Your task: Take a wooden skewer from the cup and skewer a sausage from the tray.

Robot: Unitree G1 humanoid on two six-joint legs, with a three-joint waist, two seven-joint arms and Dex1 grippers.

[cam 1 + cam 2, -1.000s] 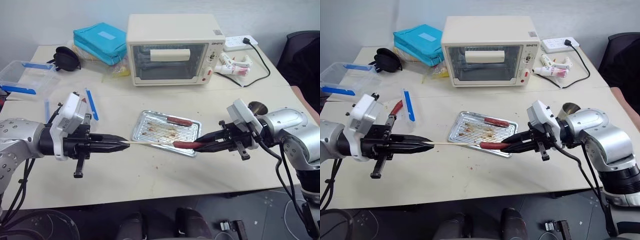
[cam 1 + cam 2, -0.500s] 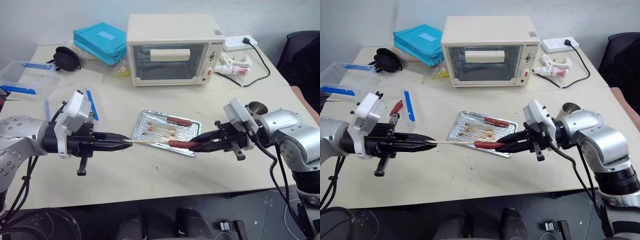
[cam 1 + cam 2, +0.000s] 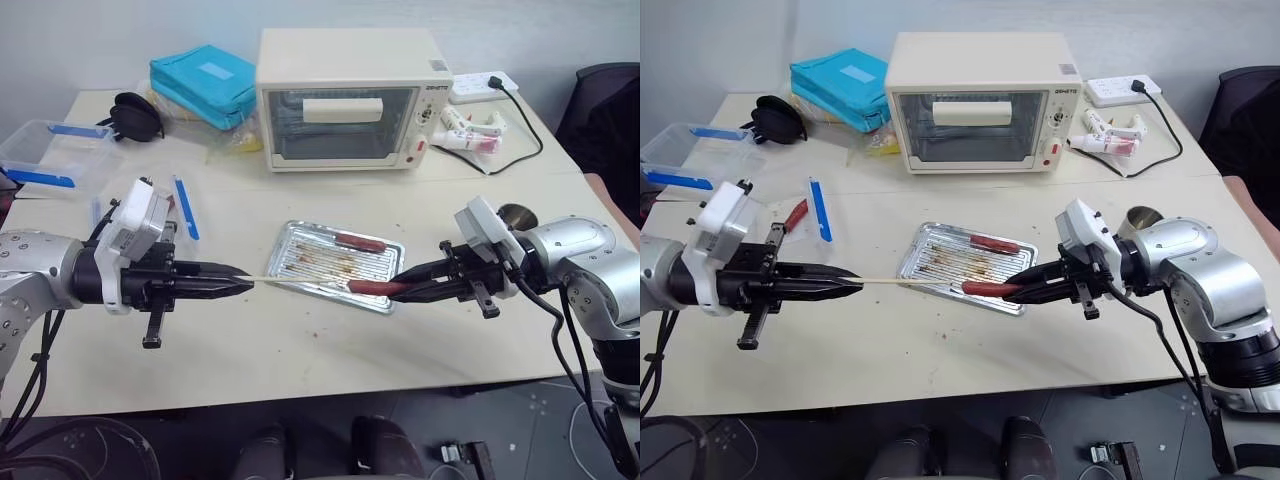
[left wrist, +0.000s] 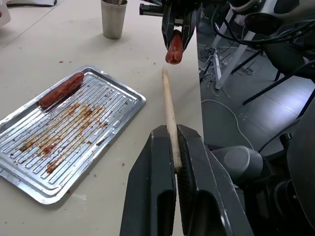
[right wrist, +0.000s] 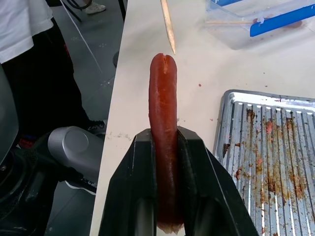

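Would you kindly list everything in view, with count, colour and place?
Oven: one, cream, table's far side.
Tray: one, silver, centre.
Sausages: three, reddish-brown; one on tray, one in right pincer, one in clear plastic at left.
Skewers: at least two, tan; one in left pincer, one in clear plastic at left.
Cup: one, steel, behind right arm.
Pouch: one, teal, far left.
Box: one, clear, blue clips, left.
Power strip: one, white, far right.
Left pincer: black, shut on skewer.
Right pincer: black, holding sausage.

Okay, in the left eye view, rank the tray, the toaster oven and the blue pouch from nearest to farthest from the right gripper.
Measured from the right gripper, which holds a sausage:
1. The tray, just beside the fingers, towards the table's middle.
2. The toaster oven, behind the tray at the back of the table.
3. The blue pouch, at the back on the robot's left, beyond the oven.
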